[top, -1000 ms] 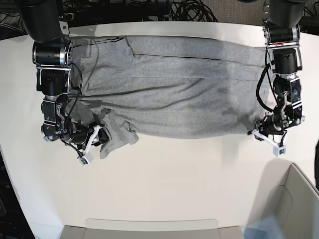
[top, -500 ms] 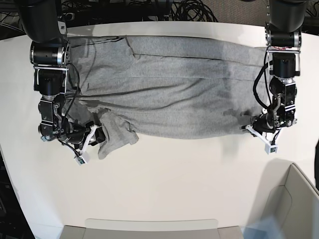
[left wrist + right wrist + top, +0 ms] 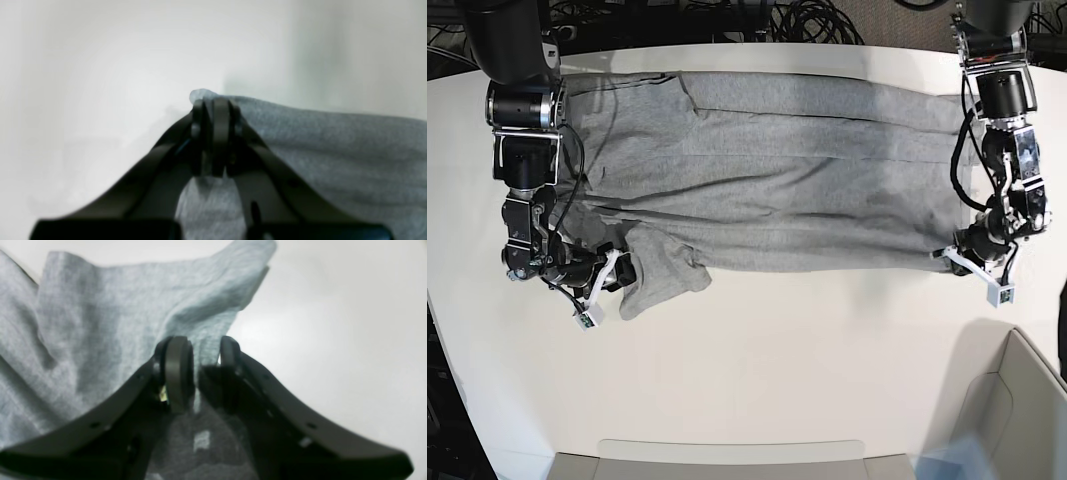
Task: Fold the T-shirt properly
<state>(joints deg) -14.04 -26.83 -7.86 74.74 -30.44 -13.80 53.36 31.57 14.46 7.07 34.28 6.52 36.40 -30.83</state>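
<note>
The heather-grey T-shirt (image 3: pixel 777 190) lies spread across the far half of the white table (image 3: pixel 777 360), plain side up; no lettering shows. My left gripper (image 3: pixel 945 256) is at the shirt's near right corner. In the left wrist view it (image 3: pixel 213 103) is shut on that corner of the cloth (image 3: pixel 333 150). My right gripper (image 3: pixel 619 272) is at the near left, beside a rumpled sleeve flap (image 3: pixel 662 270). In the right wrist view it (image 3: pixel 205 356) stands part open over the grey cloth (image 3: pixel 100 313).
A light box (image 3: pixel 1017 400) stands at the near right corner. A flat tray edge (image 3: pixel 727 460) runs along the front. Black cables (image 3: pixel 807 20) lie behind the table's far edge. Both arms reach down along the table's sides.
My left gripper first moved inward with its jaws part open, then pulled back out to the right, stretching the near hem straighter. My right gripper drifted slightly left beside the sleeve flap.
</note>
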